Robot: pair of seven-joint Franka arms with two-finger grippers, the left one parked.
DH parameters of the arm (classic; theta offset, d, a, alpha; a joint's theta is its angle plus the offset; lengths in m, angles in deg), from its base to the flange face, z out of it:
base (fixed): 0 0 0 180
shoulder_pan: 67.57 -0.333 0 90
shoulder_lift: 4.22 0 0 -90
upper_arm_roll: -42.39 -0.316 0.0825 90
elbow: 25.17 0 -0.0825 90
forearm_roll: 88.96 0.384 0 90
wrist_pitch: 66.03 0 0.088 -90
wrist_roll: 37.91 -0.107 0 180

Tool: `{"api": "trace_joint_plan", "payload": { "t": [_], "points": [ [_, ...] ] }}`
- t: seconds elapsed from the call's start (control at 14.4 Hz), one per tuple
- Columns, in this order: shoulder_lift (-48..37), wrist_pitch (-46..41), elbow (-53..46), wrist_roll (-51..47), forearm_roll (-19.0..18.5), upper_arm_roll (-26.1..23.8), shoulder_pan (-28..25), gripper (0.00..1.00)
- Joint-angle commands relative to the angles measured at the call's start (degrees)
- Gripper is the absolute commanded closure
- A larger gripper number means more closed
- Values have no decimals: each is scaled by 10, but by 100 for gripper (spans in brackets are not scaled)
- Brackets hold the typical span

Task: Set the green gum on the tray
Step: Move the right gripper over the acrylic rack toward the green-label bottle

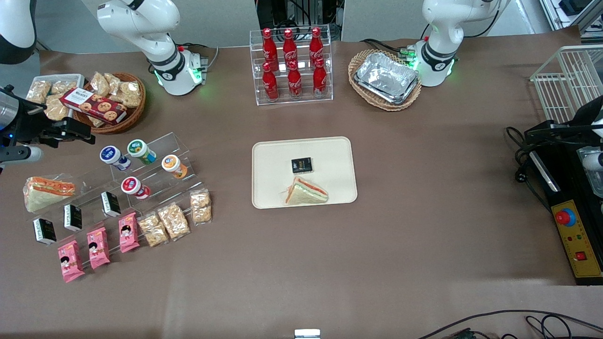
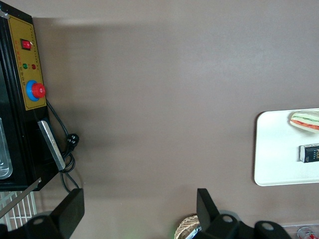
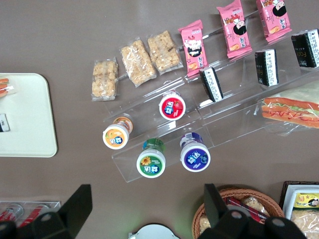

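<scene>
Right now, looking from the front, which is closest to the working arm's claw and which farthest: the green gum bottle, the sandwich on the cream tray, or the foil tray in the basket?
The gripper hangs open at the working arm's end of the table.
1. Green gum: on the clear stepped rack, nearest.
2. Sandwich: on the cream tray, mid-table.
3. Foil tray: in the wicker basket toward the parked arm's end, farthest.

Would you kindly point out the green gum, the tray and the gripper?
green gum (image 3: pixel 151 164): right wrist view, on its lid.
tray (image 1: pixel 330 155): front view, on a bare part of its floor.
gripper (image 1: pixel 80 133): front view, between its fingertips, above the table beside the snack basket.
</scene>
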Motion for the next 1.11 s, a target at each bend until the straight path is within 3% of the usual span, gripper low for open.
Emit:
{"api": "trace_joint_plan", "payload": {
  "t": [0.0,0.49,1.04],
  "points": [
    [-5,7,1,-4,-4,0,-2,0],
    [-12,1,12,-5,-4,-3,-2,0],
    [-201,54,220,-11,-4,-16,-3,0]
  ]
}}
